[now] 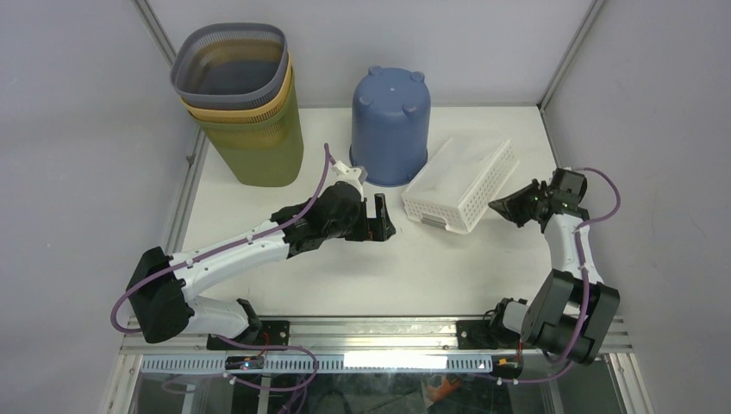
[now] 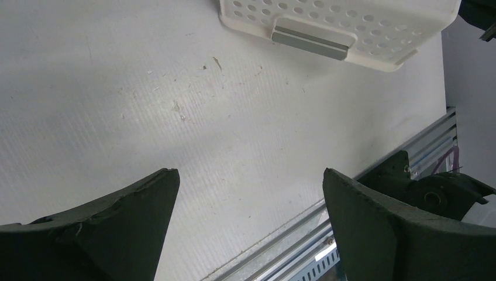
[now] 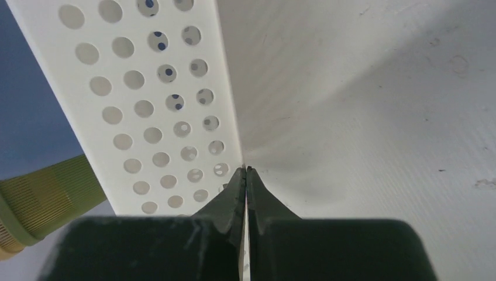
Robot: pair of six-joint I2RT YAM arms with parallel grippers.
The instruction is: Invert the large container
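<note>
Plain grey walls point(image 1: 78, 129) enclose a white table point(image 1: 431, 267) with an aluminium rail point(image 1: 379, 326) along its near edge.

The left arm point(image 1: 233, 250) stretches low toward centre, its left gripper point(image 1: 380, 217) jaws spread wide, while the bent right arm point(image 1: 565, 250) carries the right gripper point(image 1: 502, 207) pinched together.

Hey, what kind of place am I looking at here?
Most likely a robotics lab test cell, not a home or a factory floor. A left arm and a right arm are bolted to an aluminium rail at the table edge, and plain grey panels wall in the white tabletop.
</note>
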